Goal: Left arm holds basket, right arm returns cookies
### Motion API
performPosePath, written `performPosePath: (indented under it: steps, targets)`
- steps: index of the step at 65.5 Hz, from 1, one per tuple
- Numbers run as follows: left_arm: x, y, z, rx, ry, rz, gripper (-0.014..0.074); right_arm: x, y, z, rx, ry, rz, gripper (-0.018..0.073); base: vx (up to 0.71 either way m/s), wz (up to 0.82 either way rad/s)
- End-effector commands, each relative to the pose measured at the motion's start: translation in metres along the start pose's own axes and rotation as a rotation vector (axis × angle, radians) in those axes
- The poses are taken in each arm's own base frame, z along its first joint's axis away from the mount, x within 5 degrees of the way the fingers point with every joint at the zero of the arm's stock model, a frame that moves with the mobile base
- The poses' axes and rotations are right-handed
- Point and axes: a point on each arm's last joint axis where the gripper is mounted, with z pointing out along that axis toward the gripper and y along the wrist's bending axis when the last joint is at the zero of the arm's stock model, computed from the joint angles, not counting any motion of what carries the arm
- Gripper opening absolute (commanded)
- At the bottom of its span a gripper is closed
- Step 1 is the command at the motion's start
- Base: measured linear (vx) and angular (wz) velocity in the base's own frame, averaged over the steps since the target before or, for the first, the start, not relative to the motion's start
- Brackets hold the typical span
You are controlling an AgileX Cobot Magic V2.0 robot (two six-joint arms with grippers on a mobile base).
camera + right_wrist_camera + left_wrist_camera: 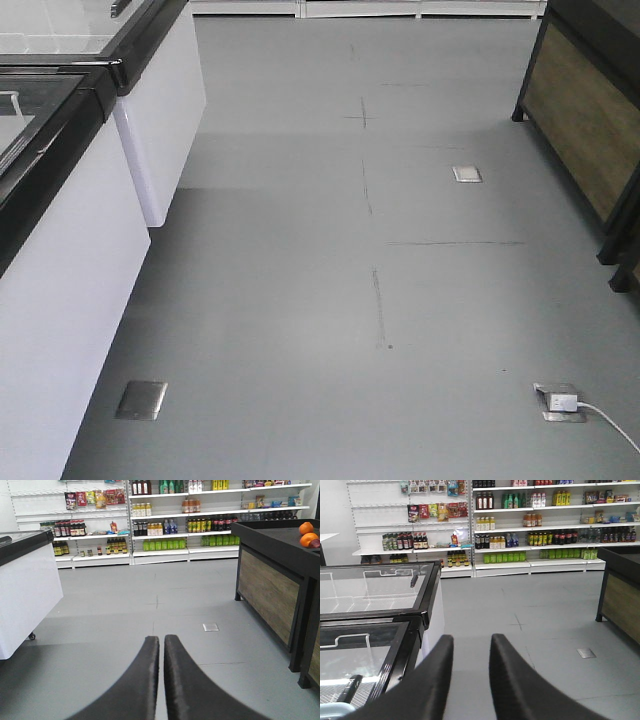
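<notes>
1. Collision is my biggest worry. The white wall shelving stocked with bottles and packets [535, 530] stands far across the grey floor. Reaching it looks to mean passing between the white chest freezer with a black-framed glass lid [431, 587] on the left and the black stand with wood-panelled sides [270, 590] on the right. A wide swing of either arm could strike one of them.
2. The freezer sits just to the near left of my left gripper [471, 639], so that side has the least room.
3. My left gripper's black fingers are parted with only floor between them, so I judge that the basket is not in my grasp. A pale blue sliver [330, 711] at the near-left corner of the left wrist view may be the light blue plastic basket's rim. Too little shows to be sure. If so, it lies below and left of those fingers.
4. My right gripper [161, 639] has its fingers drawn almost together on nothing. The dark navy cookie box appears in no view, so I cannot place it against either gripper. I could arrive at the shelf empty-handed.
5. A white plug with a trailing cable [562, 402] lies on the floor near right and could snag my base.
</notes>
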Motion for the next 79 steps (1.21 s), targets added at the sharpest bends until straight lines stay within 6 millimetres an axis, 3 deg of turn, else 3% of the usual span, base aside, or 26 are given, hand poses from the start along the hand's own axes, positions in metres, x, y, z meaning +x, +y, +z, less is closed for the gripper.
performPosePath:
  steps: [1, 10, 21, 56, 79]
  targets:
    - [-0.015, -0.001, -0.003, 0.006, -0.105, -0.006, 0.0353, -0.001, 0.0, 0.0, 0.003, -0.069, -0.008, -0.0006, 0.0, 0.0]
    - [-0.016, -0.001, -0.003, 0.006, -0.108, -0.006, 0.055, -0.001, 0.0, 0.0, 0.003, -0.069, -0.008, -0.0006, 0.0, 0.0]
    - [-0.016, -0.001, -0.003, 0.003, -0.115, 0.003, 0.0669, -0.001, 0.0, 0.0, 0.003, -0.069, -0.008, -0.0006, 0.0, 0.0]
    - [-0.016, 0.001, -0.001, -0.006, -0.11, 0.0, 0.0633, -0.001, 0.0, 0.0, 0.003, -0.069, -0.008, -0.0006, 0.0, 0.0]
    - [-0.012, 0.036, -0.001, -0.215, -0.086, -0.047, 0.0614, -0.001, 0.0, 0.0, 0.003, -0.069, -0.008, -0.0006, 0.0, 0.0]
